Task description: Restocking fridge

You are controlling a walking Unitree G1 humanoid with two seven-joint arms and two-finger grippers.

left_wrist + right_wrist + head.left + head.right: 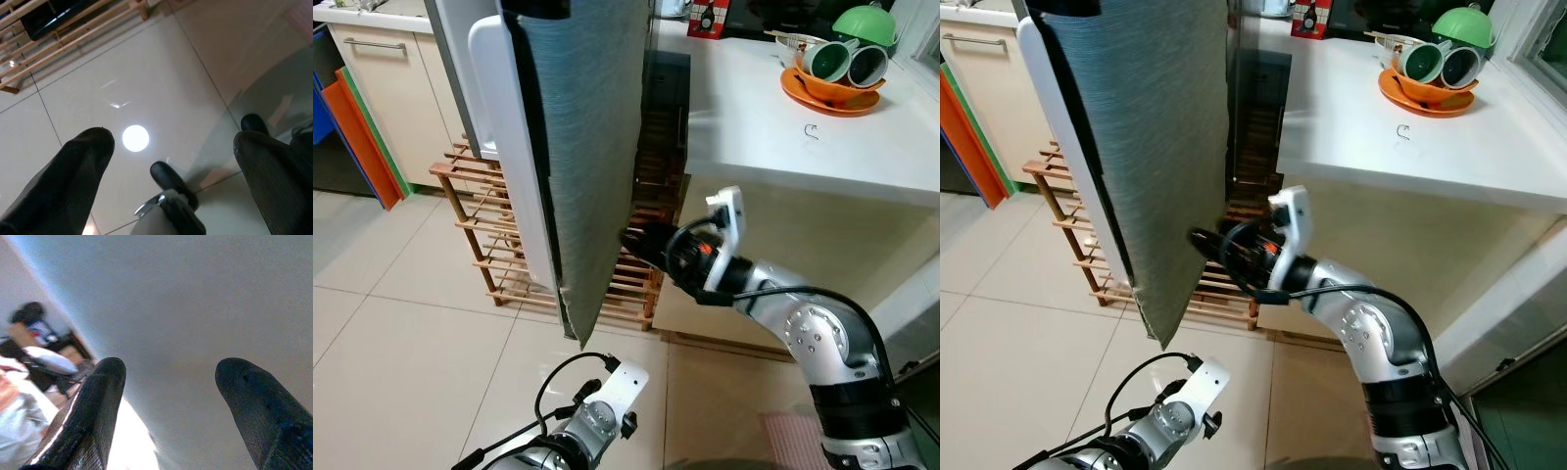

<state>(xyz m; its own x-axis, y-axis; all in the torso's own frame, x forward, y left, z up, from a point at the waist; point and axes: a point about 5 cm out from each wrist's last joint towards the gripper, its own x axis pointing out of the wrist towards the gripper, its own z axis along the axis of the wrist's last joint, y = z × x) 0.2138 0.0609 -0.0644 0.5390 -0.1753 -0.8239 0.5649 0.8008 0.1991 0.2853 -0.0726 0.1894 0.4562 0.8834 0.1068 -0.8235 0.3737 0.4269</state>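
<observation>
1. The grey fridge door [582, 147] stands swung open across your middle view; its outer face blocks passage straight ahead.
2. Your right end effector [1203, 240] sits at the door's free edge, fingers spread, the grey panel close in front of them.
3. The white tabletop [773, 117] overhangs on your right, leaving a narrow dark gap between it and the door.
4. A wooden rack [489, 235] stands low behind the door.
5. The tiled floor [401, 323] on your left is open room.

Silver jointed right arm [822, 343] with black band | white wrist housing [729, 211] | black looping cables, orange accent | black-fingered right tool [166, 406] | left tool [171, 186], rounded matte fingers.
</observation>
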